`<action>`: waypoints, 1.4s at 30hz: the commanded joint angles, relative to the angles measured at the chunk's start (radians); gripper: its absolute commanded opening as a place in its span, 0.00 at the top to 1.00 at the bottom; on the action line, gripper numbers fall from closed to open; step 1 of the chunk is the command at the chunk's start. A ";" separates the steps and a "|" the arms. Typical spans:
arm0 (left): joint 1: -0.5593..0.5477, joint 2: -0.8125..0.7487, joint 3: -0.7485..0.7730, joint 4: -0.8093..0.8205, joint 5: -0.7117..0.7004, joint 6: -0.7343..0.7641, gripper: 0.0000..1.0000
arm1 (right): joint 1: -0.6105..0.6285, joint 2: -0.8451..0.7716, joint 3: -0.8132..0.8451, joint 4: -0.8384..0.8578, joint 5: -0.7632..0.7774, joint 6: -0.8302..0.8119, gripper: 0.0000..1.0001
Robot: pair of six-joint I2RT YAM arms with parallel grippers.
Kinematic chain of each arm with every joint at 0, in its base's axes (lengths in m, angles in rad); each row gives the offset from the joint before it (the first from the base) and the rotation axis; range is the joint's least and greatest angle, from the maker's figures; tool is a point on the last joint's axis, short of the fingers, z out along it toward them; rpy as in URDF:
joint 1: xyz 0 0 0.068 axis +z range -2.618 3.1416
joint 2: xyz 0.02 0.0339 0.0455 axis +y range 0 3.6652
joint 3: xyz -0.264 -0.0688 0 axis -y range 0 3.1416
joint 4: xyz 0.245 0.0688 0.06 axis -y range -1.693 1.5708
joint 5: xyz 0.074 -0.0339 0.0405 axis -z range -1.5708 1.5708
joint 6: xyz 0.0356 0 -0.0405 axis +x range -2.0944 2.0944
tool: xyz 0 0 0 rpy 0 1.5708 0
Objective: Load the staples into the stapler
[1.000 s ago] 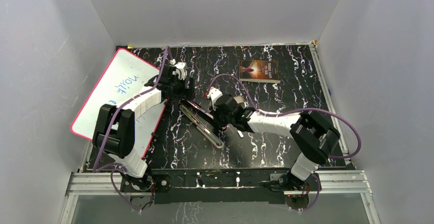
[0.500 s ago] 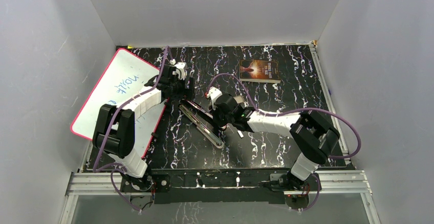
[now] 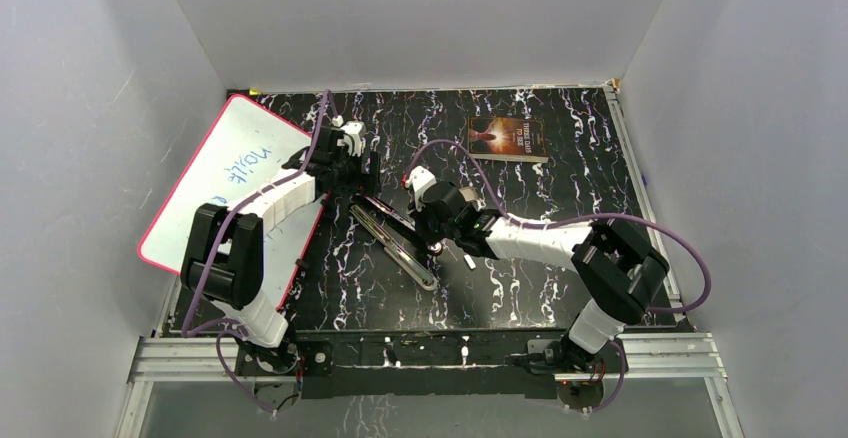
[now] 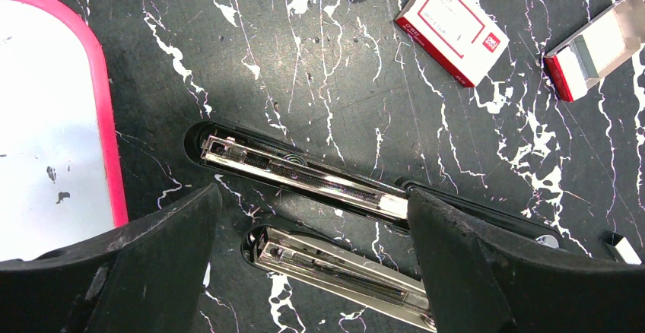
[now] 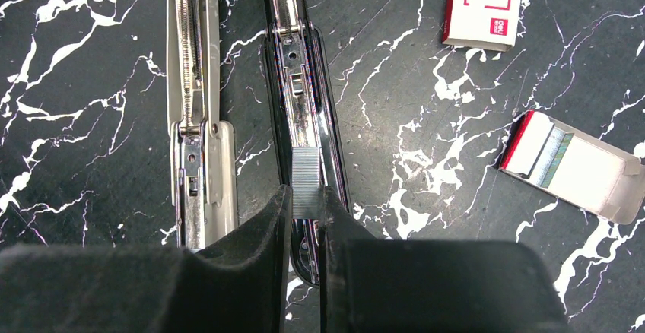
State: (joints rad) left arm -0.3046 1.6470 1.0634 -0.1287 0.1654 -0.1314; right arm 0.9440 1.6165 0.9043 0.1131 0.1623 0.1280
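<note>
From above, both arms bend inward over the stapler [image 3: 392, 220], the left gripper [image 3: 355, 165] at its far end and the right gripper [image 3: 432, 241] at mid-length. At the left wrist, the fingers [image 4: 152, 272] are spread wide on either side of the stapler. At the right wrist, the fingers [image 5: 266, 226] pinch the staples [image 5: 306, 172] over the stapler's chrome channel, and an open box [image 5: 593, 177] nearby holds more strips.

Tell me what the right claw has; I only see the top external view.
Observer: The right claw is shut on a staple strip.
Operator: Give me the strip's position.
Observer: It hangs over the black stapler's open channel, lined up lengthwise.
Operator: Check the left claw.
Observer: The left claw stands wide open, holding nothing, with chrome rails showing between its fingers.
</note>
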 commanded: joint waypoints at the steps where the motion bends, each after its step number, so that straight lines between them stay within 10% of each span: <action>1: 0.004 -0.003 0.037 -0.011 0.010 0.004 0.09 | 0.005 -0.001 0.019 0.019 0.007 0.001 1.00; 42: 0.004 -0.009 0.035 -0.012 0.005 0.007 0.09 | 0.005 0.066 0.072 -0.112 -0.033 -0.008 1.00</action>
State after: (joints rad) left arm -0.3046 1.6470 1.0634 -0.1291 0.1654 -0.1310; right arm 0.9440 1.6657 0.9447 0.0471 0.1436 0.1272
